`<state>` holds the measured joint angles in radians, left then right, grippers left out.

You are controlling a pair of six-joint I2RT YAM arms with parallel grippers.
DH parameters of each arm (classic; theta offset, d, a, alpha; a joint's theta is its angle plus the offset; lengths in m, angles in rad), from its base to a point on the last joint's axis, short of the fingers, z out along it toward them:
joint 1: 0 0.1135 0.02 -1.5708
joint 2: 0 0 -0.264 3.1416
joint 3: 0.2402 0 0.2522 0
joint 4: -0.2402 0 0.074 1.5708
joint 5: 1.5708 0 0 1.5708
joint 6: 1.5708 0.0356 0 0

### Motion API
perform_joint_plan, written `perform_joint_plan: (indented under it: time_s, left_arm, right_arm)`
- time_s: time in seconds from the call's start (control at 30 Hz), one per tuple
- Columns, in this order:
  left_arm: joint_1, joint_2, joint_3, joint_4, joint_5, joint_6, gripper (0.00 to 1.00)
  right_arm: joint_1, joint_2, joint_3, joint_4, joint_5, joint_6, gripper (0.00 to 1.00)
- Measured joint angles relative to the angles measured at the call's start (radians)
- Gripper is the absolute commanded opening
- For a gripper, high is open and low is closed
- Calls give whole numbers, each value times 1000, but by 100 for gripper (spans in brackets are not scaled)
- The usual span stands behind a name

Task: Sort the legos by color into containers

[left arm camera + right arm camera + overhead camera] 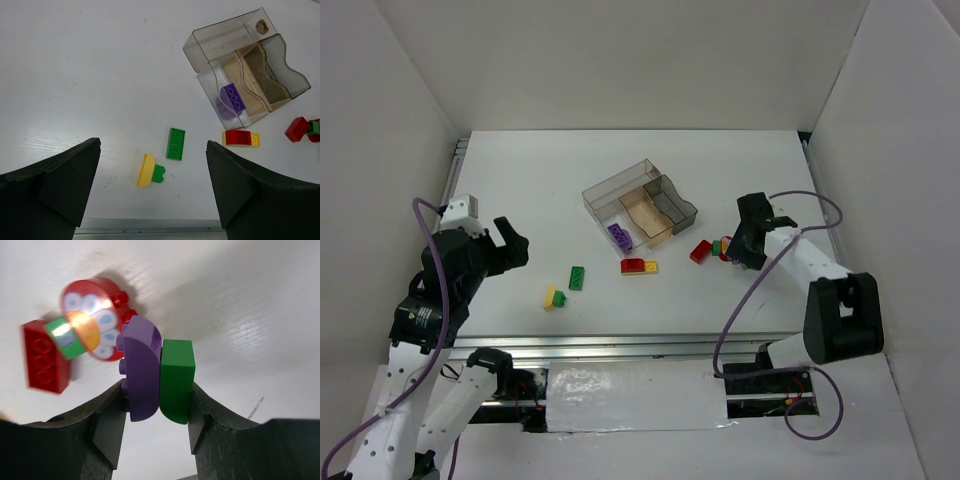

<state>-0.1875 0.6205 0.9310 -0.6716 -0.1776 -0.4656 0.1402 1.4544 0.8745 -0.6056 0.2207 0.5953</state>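
My right gripper (157,402) is shut on two legos pressed side by side, a purple one (142,365) and a green one (176,375), low over the table near a red brick (701,251). Just beyond them lie a red round piece (100,295) and a red brick (45,357). The containers (610,182) stand mid-table with a purple brick (619,236) in the clear front compartment. My left gripper (510,245) hangs open above a green brick (175,143) and a yellow-and-green piece (148,171). A red-and-yellow brick (240,137) lies near the containers.
White walls close in the table on the left, back and right. A metal rail (620,345) runs along the near edge. The right arm's cable (740,310) loops over the near right part of the table.
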Motion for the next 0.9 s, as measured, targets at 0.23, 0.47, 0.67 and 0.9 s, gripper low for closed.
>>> perform_joint_plan:
  time_s: [0.23, 0.47, 0.67, 0.9]
  left_arm:
    - [2, 33, 0, 27, 118, -54, 99]
    - [-56, 187, 1, 315, 467, -283, 98]
    - [-269, 299, 18, 418, 474, -376, 97]
    - [-326, 309, 19, 468, 446, -406, 95]
  right_arm:
    - [164, -214, 48, -47, -6, -10, 32]
    - [613, -219, 262, -32, -31, 10, 33]
    - [820, -140, 423, -33, 24, 48, 34]
    - [895, -80, 460, -24, 26, 58, 35]
